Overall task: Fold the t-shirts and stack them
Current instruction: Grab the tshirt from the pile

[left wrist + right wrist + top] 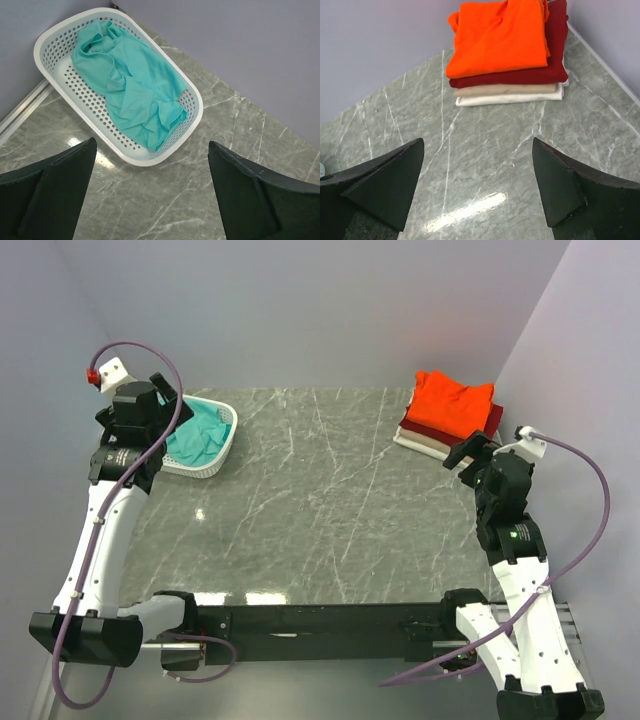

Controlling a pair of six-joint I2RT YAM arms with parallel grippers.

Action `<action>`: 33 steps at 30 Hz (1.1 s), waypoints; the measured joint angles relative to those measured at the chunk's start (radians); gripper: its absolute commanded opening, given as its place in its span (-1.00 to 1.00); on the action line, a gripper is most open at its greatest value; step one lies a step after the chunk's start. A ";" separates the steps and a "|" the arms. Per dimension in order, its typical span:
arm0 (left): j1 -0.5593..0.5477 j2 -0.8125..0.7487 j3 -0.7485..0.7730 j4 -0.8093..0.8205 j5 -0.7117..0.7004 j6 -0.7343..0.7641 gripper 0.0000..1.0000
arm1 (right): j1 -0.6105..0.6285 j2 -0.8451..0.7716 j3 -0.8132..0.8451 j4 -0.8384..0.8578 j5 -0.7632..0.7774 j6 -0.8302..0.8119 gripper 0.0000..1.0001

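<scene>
Teal shirt (135,90) lies crumpled in the basket (65,75), upper left of the top view; the folded stack (452,410) sits upper right. Left gripper (152,145) and right gripper (478,142) gape wide, empty.

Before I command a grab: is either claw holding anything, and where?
Nothing held. Left claw and right claw are open, empty; the teal t-shirt lies in the basket.
</scene>
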 measured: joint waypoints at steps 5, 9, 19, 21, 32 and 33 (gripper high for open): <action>0.000 0.003 0.004 -0.010 -0.014 0.008 0.99 | 0.000 -0.014 0.000 -0.011 -0.001 0.000 0.89; 0.000 -0.010 -0.007 0.016 0.023 0.059 0.99 | 0.000 -0.014 0.000 -0.014 -0.002 0.001 0.89; 0.004 0.033 0.024 0.095 0.103 0.161 0.99 | 0.000 0.023 0.031 -0.019 -0.034 0.014 0.89; 0.011 0.131 0.101 0.090 0.110 0.181 0.99 | 0.000 0.027 0.033 -0.018 -0.047 0.024 0.89; 0.154 0.674 0.356 -0.079 0.187 0.244 0.99 | 0.000 0.080 0.057 -0.020 -0.089 0.054 0.89; 0.164 0.702 0.360 -0.090 0.188 0.249 0.99 | 0.000 0.082 0.061 -0.019 -0.090 0.054 0.89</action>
